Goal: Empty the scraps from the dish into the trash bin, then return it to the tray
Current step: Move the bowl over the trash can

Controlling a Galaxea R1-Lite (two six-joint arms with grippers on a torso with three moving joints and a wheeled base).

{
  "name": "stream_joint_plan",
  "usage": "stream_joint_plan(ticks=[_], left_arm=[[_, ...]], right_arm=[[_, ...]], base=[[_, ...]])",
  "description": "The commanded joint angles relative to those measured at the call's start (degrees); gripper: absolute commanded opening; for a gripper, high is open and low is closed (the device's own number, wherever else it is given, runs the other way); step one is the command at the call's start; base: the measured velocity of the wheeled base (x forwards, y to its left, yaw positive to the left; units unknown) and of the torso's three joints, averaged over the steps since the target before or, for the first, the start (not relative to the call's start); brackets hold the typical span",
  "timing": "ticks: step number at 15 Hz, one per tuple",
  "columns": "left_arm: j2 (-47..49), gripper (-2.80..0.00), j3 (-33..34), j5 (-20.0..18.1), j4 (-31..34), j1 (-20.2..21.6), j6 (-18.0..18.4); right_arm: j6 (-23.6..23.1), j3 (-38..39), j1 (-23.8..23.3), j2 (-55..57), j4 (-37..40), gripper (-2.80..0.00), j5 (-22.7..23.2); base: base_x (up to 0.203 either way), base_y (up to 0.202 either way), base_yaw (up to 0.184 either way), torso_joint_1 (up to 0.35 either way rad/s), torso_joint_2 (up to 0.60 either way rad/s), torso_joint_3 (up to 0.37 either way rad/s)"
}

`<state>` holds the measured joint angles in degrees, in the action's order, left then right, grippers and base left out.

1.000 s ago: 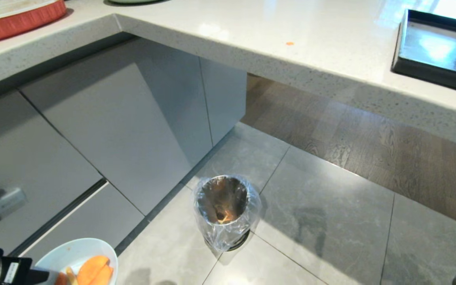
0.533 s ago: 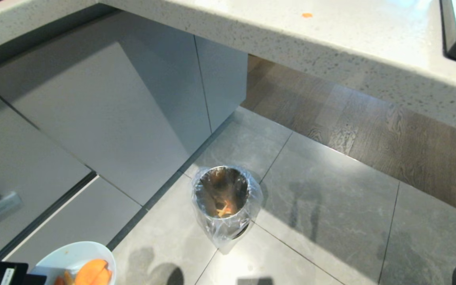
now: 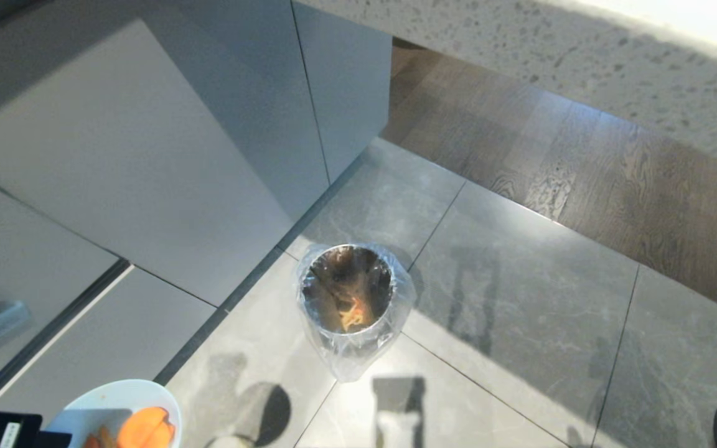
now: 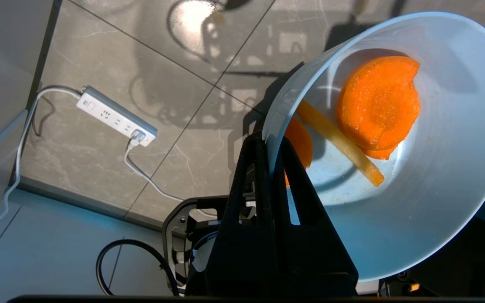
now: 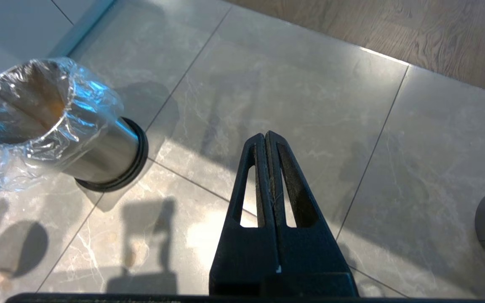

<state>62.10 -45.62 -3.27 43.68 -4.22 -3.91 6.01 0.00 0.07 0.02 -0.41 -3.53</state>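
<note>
dish: small pale blue-white bowl [image 4: 415, 168], held off the floor at its rim, low at the robot's left in the head view [image 3: 116, 404]; its open side shows toward the wrist camera.
scraps: orange carrot slices [image 4: 377, 103] and one pale yellow stick [image 4: 339, 143] lie inside the dish; a further orange piece sits partly hidden behind the rim next to the fingers.
left gripper: [image 4: 272, 143] fingers pinched together on the dish rim, one finger inside the bowl and one outside; grip is on the near edge only.
trash bin: small shiny metal bin [image 3: 349, 298] lined with a crinkly clear bag, standing upright on the grey tile floor, well apart from the dish, ahead and to the right of it. orange and yellowish bits show at its bottom.
right gripper: [image 5: 267, 139] fingers pressed fully together with nothing between them, hanging above bare tile, the bin off to one side of it [image 5: 57, 126].
tray: not in view.
floor: grey tiles [image 3: 520, 298] meeting wood boards [image 3: 582, 168] further out.
cabinets: grey fronts [image 3: 147, 155] just behind the bin, under a speckled counter edge [image 3: 551, 62].
power strip: white, with a plugged cable, lying on the tile below the dish [image 4: 116, 115].
</note>
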Motion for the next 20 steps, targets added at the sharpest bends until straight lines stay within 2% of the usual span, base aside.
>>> stream_joint_plan(ticks=[1,11,20], left_arm=[[-0.2,-2.8,0.0,-0.1,0.3,0.0,0.0],[-0.2,-2.8,0.2,-0.2,0.3,-0.1,-0.1],[-0.3,-2.8,0.1,-0.5,-0.1,-0.2,0.0]], right_arm=[[0.1,0.0,0.0,0.0,0.0,-2.8,-0.1],[0.1,0.0,0.0,0.0,0.0,-2.8,-0.1],[0.1,0.0,0.0,0.0,0.0,-2.8,-0.1]], base=[[0.0,0.0,0.0,0.007,0.01,-0.201],[0.0,0.0,0.0,0.001,0.0,-0.193],[0.0,0.0,0.0,0.001,0.0,-0.017]])
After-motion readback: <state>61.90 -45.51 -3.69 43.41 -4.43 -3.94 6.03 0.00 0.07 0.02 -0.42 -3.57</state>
